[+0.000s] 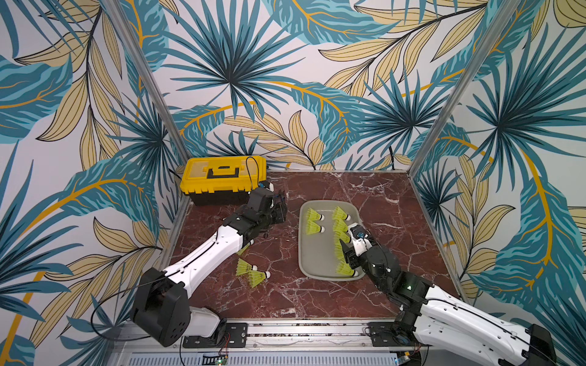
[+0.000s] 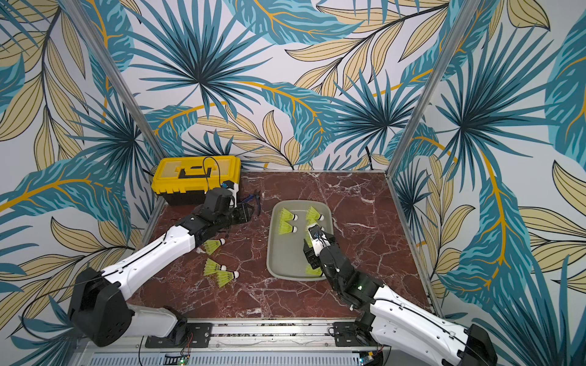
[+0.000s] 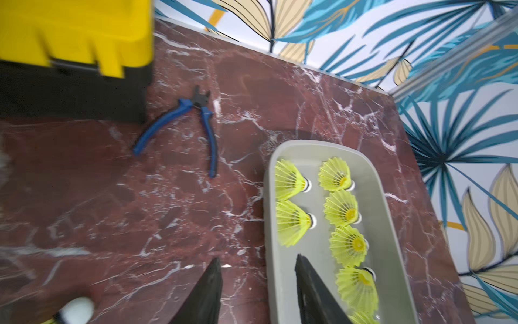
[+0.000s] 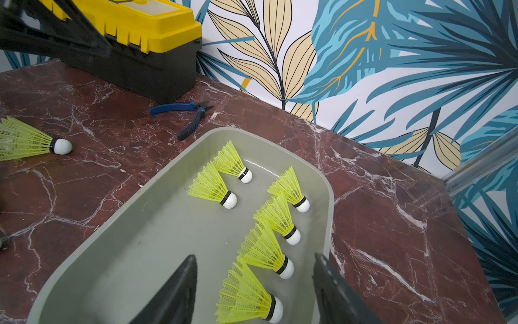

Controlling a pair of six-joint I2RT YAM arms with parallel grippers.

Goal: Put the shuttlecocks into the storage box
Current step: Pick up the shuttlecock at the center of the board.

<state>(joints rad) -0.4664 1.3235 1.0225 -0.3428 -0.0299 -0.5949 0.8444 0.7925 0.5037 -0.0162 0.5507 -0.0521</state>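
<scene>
The grey storage box (image 1: pixel 314 253) lies right of centre on the marble table and holds several neon yellow shuttlecocks (image 4: pixel 213 185) lying on their sides. Three more shuttlecocks (image 2: pixel 214 245) (image 2: pixel 214 267) (image 2: pixel 226 278) lie on the table left of it, beside my left forearm. My left gripper (image 3: pixel 256 261) is open and empty, with one finger over the box's left rim and the other over bare table. Over the near right part of the box, my right gripper (image 4: pixel 254 255) is open. One shuttlecock (image 4: pixel 246 297) rests on the box floor between its fingers, untouched.
A yellow-lidded black toolbox (image 1: pixel 222 180) stands at the back left corner. Blue-handled pliers (image 3: pixel 179 123) lie on the table between it and the box. Patterned walls and aluminium posts close in the back and both sides.
</scene>
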